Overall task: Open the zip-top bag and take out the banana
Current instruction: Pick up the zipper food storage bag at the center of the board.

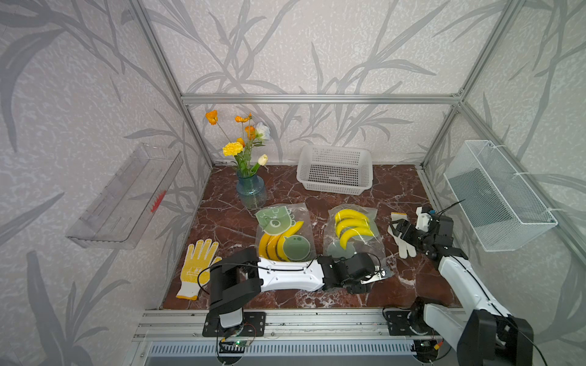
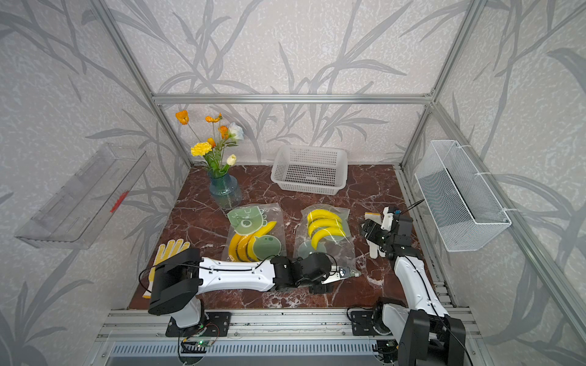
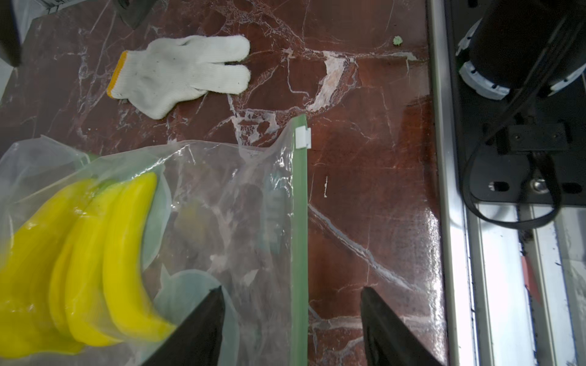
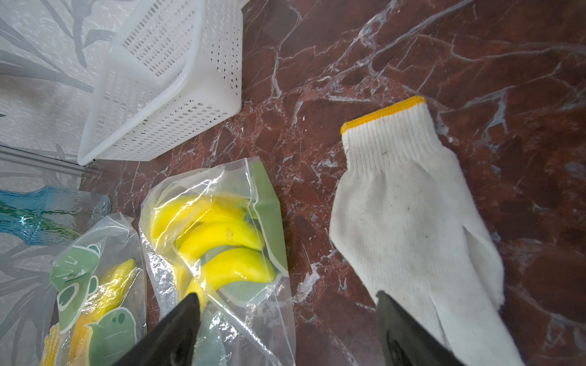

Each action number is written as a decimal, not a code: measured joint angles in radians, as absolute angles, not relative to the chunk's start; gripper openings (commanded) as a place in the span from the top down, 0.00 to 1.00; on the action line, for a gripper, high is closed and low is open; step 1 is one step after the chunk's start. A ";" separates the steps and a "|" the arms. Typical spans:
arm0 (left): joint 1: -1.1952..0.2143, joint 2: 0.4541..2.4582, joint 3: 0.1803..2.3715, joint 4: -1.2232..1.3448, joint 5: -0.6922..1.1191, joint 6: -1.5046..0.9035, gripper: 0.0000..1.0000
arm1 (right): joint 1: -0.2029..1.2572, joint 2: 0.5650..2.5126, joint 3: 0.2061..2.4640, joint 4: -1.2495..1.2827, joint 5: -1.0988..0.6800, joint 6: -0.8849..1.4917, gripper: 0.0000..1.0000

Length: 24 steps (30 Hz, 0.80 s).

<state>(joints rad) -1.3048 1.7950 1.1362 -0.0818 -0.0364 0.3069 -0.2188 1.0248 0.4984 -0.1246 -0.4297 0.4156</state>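
Bright, even light — soft shadows only. Glare streaks the desk [image 3: 425,228] at its near edge; top views bend at the edges.

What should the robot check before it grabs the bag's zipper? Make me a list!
1. Green zip strip lies between the left jaws: ok.
2. Left jaws touch the strip: cannot tell.
3. White slider in sight at the strip's end: ok.
4. Bananas inside the clear bag: ok.
5. Right jaws open and empty: ok.
6. White glove lies apart from the bag: ok.
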 measured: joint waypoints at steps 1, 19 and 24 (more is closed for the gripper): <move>-1.307 1.813 1.146 -0.082 -0.030 0.307 0.37 | -0.227 1.025 0.498 -0.125 -0.434 0.416 0.14; -1.320 1.955 1.223 -0.035 -0.009 0.331 0.53 | -0.289 1.064 0.498 -0.113 -0.553 0.404 0.14; -1.321 1.971 1.224 -0.014 -0.070 0.345 0.64 | -0.289 1.066 0.498 -0.117 -0.570 0.394 0.14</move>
<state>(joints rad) -1.3212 1.9713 1.2243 -0.0143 -0.0704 0.3447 -0.2893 1.0664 0.4980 -0.1165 -0.5697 0.3939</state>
